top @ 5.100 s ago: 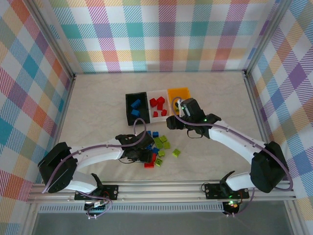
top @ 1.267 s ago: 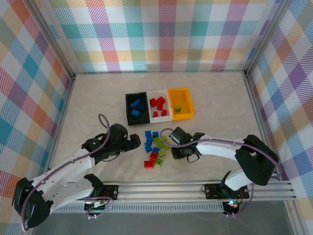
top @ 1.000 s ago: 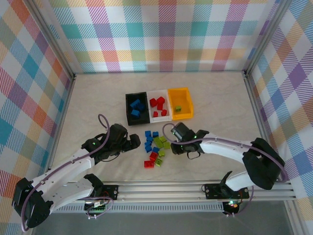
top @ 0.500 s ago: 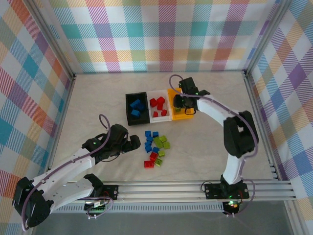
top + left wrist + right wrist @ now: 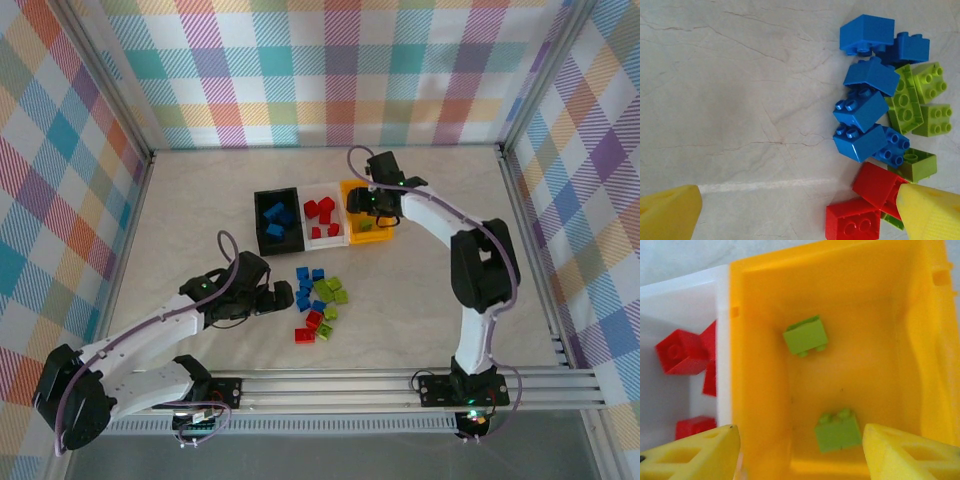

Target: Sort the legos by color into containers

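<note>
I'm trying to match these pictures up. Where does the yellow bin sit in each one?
Top external: the yellow bin is rightmost in the row of three, just above centre.
Right wrist: it spans the centre and right, with two green legos inside.
Left wrist: aimed at the loose legos instead.
Shared landmark: the white bin holding red legos, against its left side.

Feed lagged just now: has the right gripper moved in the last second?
Yes. The right gripper travelled from beside the loose pile up to the orange-yellow bin, and now hangs over it.
</note>
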Motion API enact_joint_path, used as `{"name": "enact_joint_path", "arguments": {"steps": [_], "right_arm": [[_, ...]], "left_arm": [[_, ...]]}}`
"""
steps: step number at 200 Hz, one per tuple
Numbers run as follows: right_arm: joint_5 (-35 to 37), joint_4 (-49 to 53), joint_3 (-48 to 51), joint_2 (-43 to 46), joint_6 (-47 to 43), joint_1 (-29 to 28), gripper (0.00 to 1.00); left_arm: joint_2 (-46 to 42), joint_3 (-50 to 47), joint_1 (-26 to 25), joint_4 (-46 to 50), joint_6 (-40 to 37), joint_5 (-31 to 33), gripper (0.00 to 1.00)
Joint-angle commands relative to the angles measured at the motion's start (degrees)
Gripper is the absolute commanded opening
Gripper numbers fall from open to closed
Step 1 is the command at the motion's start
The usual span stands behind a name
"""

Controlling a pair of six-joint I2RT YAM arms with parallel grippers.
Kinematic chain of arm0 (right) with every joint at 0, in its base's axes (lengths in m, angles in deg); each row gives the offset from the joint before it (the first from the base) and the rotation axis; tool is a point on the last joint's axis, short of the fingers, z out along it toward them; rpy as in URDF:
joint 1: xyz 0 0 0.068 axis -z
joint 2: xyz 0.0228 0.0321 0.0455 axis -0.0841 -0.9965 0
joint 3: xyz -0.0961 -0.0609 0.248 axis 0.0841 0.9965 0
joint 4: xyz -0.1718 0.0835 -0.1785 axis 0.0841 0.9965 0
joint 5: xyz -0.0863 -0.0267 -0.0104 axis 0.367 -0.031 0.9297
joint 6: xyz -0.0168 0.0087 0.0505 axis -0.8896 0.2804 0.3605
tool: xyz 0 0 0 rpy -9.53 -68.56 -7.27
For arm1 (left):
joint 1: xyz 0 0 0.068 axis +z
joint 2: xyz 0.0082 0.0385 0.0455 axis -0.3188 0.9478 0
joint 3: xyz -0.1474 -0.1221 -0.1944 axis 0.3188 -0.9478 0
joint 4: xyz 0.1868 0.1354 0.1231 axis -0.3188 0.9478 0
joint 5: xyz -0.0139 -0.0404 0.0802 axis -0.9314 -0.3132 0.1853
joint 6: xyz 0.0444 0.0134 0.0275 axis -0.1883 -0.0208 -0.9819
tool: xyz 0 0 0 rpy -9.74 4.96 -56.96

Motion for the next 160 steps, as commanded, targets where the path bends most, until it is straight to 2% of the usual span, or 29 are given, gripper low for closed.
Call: {"name": "enact_joint_path", "arguments": {"steps": [1,33,73,95,160], "right_arm": [[-2.0,-2.14,5.42,9.48,-0.83,-2.51,0.66],[-0.73,-4.09,17.02,19.16,-1.12,-6.71,0.67],[0.03,-5.36,28.65,30.45,1.23,-7.29,0.67],[1.33,-4.56,31.89,35.0,1.37,-7.29,0.67],[3.53,-3.95,35.23,39.75,1.23,-7.2,0.67]], "left_arm": [[2.44,3.1,-2.58,-1.08,-2.76,-0.4,0.99],[10.25,8.31,-8.21,0.02,-5.19,2.09,0.9],[21.48,16.22,-16.21,4.72,-7.68,7.25,0.81],[26.21,18.73,-18.94,7.88,-8.23,10.74,0.79],[34.2,21.7,-22.24,9.69,-8.3,13.56,0.57]]}}
